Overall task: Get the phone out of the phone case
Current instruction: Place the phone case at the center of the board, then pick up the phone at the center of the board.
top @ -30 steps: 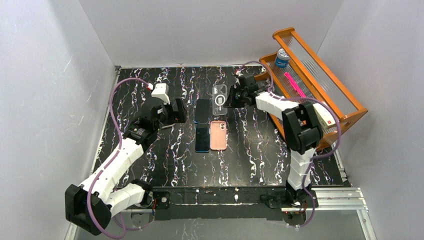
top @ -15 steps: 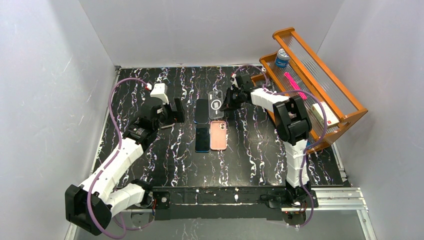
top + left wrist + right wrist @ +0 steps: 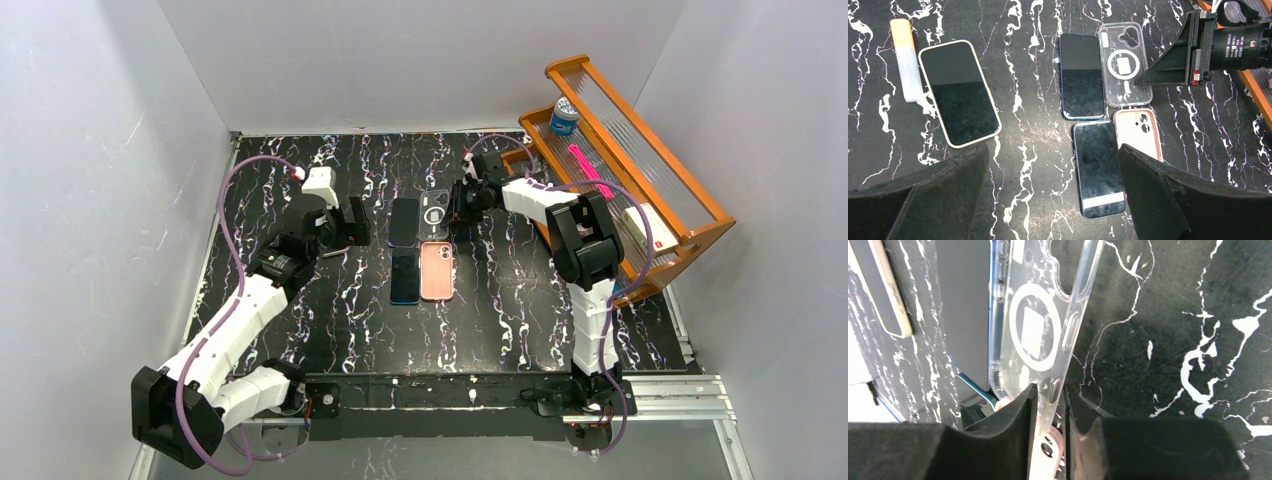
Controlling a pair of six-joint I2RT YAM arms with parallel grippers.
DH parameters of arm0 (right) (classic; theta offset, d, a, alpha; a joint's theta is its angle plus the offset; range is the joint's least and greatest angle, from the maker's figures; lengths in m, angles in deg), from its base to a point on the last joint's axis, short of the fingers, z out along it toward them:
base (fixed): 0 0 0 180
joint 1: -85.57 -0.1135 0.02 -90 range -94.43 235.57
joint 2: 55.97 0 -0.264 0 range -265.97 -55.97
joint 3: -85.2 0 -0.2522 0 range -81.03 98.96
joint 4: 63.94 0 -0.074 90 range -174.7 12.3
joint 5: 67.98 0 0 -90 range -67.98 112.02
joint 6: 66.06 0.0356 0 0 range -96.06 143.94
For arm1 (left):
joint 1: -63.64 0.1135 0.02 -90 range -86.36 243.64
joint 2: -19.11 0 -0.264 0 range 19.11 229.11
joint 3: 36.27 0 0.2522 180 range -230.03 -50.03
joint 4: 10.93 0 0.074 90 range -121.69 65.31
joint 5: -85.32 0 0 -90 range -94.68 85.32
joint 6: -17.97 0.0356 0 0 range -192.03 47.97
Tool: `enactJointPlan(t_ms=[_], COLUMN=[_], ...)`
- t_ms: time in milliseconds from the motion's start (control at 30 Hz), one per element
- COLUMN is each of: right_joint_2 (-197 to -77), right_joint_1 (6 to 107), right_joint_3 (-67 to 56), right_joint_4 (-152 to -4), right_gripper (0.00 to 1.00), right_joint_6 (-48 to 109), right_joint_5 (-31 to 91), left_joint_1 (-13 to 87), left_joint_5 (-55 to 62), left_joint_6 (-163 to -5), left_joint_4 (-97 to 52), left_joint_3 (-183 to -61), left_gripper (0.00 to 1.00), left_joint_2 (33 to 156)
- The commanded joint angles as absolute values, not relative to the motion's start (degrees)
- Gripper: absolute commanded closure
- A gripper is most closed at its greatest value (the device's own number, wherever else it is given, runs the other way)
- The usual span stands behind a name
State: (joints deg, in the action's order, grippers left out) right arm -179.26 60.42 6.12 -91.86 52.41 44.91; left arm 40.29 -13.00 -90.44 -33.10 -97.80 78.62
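As it lies flat, the clear phone case (image 3: 1124, 65) shows a white ring. Right pincer (image 3: 1050, 405) straddles its edge, grip unclear; left pincer (image 3: 1053, 155) gapes.

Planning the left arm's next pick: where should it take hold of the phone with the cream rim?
Probably pinch the phone across its two long edges, mid-length or nearer, coming straight down. It lies flat, screen up, and a stick lies close beside the far end of one long edge.
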Motion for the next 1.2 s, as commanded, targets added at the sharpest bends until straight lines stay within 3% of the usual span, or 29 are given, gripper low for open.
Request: enactJointPlan(t_ms=[0,133,333,567,633,1167], right_joint_2=[-176.66,-176.01,-173.38,-159.71,-154.88,-122.57], right_joint_1=[60.29,60.27,60.3,60.96,62.04,64.97], right_joint_3=[5.27,5.32,3.62,-11.11,-16.45,-47.49], right_joint_4=[-93.99,-95.18,-95.8,-81.81,-76.04,-47.89], right_gripper=[0.64,0.49,0.38,0.23,0.03,0.01], right_joint_6=[51.19,50.13,48.64,46.51,46.06,40.62], right_joint_5=[43.43,42.22,39.46,36.77,37.67,41.62], left_joint_1=[40.7,40.86,41.61,42.19,42.18,45.38], left_joint_5=[-12.77,-12.95,-13.98,-18.71,-21.17,-30.01], left_joint_6=[-90.49,-90.57,-90.75,-91.07,-91.44,-94.6], left_joint_4=[-34.13,-34.35,-35.09,-38.05,-39.63,-48.09], left_joint_3=[-100.21,-100.3,-100.69,-102.33,-103.1,-112.62], left_gripper=[0.02,0.02,0.02,0.02,0.02,0.02], left_joint_2=[78.99,79.56,80.31,84.67,86.39,106.37])
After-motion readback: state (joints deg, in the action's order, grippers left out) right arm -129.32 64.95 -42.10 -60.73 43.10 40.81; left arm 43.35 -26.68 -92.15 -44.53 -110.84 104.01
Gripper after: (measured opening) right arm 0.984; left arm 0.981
